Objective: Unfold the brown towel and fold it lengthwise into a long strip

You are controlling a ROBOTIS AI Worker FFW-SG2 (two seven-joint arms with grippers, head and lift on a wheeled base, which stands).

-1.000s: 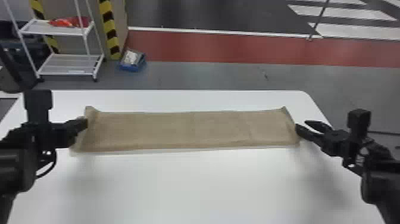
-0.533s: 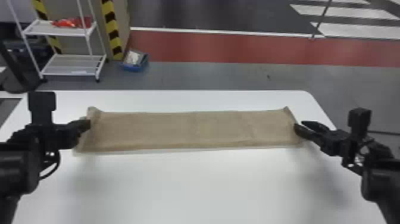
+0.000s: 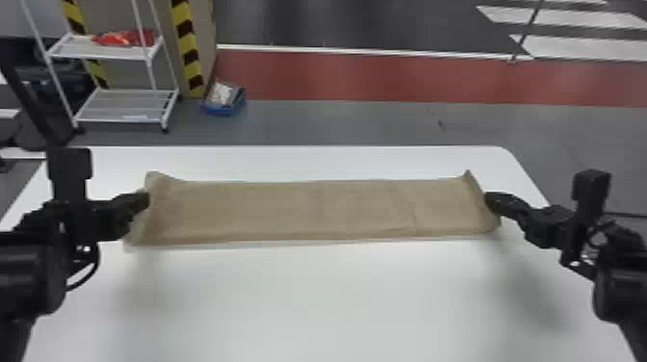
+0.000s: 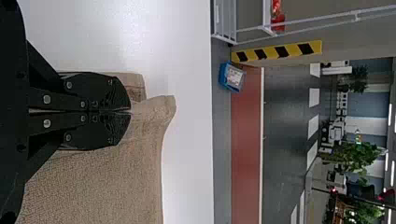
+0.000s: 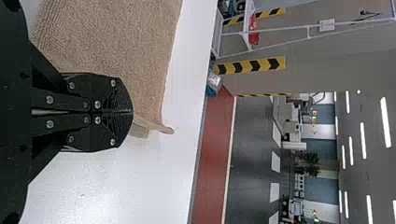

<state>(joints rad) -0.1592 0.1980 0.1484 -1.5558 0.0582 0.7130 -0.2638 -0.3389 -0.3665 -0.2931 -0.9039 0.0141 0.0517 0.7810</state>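
On white table point(image 3: 337, 298) above grey floor point(image 3: 361, 122), brown towel point(image 3: 289, 212)

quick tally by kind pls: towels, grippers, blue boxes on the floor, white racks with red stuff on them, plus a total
Towels: 1, the brown towel
Grippers: 2, the left gripper and the right gripper
Blue boxes on the floor: 1, the blue box
White racks with red stuff: 1, the white rack
Total: 5
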